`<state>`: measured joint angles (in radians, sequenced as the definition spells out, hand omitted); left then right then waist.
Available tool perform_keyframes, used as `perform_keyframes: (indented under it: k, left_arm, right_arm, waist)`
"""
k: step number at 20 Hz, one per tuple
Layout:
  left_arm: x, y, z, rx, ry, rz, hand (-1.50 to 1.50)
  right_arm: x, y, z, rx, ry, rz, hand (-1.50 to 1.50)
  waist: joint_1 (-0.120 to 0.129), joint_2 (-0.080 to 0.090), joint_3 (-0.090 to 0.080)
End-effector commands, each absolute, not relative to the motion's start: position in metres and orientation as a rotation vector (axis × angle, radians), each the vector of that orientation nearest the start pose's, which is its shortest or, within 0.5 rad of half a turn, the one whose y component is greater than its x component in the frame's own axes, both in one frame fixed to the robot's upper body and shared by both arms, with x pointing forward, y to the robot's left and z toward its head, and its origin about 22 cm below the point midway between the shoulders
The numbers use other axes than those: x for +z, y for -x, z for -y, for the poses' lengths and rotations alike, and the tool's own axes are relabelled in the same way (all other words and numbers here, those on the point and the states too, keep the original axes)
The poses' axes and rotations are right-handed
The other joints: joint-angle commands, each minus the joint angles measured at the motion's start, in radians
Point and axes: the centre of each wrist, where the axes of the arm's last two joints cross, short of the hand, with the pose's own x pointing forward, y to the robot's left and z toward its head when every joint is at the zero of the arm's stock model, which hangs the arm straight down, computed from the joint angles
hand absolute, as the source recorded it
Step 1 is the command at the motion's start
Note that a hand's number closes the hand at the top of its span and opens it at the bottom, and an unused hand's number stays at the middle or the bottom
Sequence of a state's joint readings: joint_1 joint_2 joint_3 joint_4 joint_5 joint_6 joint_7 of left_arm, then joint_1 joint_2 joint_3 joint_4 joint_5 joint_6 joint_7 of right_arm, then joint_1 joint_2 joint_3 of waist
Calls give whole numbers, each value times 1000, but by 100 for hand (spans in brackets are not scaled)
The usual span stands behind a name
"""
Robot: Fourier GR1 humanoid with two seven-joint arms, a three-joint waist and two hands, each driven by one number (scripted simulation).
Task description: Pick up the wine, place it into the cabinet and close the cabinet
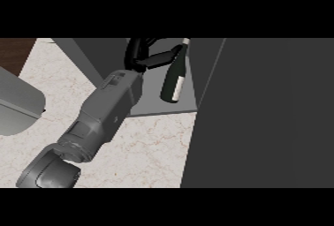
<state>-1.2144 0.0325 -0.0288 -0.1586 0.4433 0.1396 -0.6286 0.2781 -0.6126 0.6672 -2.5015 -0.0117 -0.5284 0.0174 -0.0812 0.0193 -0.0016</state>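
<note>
The wine bottle (pixel 174 84) is dark green with a pale label. It stands inside the open cabinet, on the grey cabinet floor (pixel 157 108). My left hand (pixel 145 56) is just left of the bottle's neck and shoulder, at the end of the grey forearm that rises from the lower left. A black part of the hand reaches up to the bottle's shoulder. Whether the hand holds the bottle does not show. The open cabinet door (pixel 261 114) fills the right side of the view as a large dark panel.
The marbled counter top (pixel 150 150) runs below and to the left of the cabinet. A grey rounded object (pixel 16 103) sits at the left edge. A brown surface (pixel 13 50) shows at the upper left corner.
</note>
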Motion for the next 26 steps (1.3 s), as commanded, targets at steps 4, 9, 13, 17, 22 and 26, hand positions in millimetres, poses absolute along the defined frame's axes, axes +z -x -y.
perform_keyframes:
  k: [4, 9, 13, 17, 22, 26]
  left_arm:
    - [60, -441, -91, -16, 279, 1835, -150]
    - [59, -438, -88, -12, 306, 1817, -150]
    - [59, -436, -87, -4, 375, 1804, -150]
    - [46, -427, -90, -6, 432, 1785, -150]
    - [31, -414, -94, -19, 522, 1767, -150]
    - [16, -393, -96, 12, 529, 1758, -150]
  right_arm:
    - [191, -63, 198, 174, -253, 1956, -150]
    - [186, -63, 196, 181, -227, 1947, -150]
    - [194, -59, 202, 153, -218, 1935, -150]
    - [192, -59, 199, 147, -209, 1934, -150]
    - [194, -63, 201, 163, -187, 1955, -150]
    - [191, -61, 203, 144, -175, 1930, -150]
  waist:
    - [35, -16, 1]
    - [51, -25, 0]
    - [44, -30, 1]
    - [49, -32, 0]
    - [79, -30, 0]
    - [91, -44, 2]
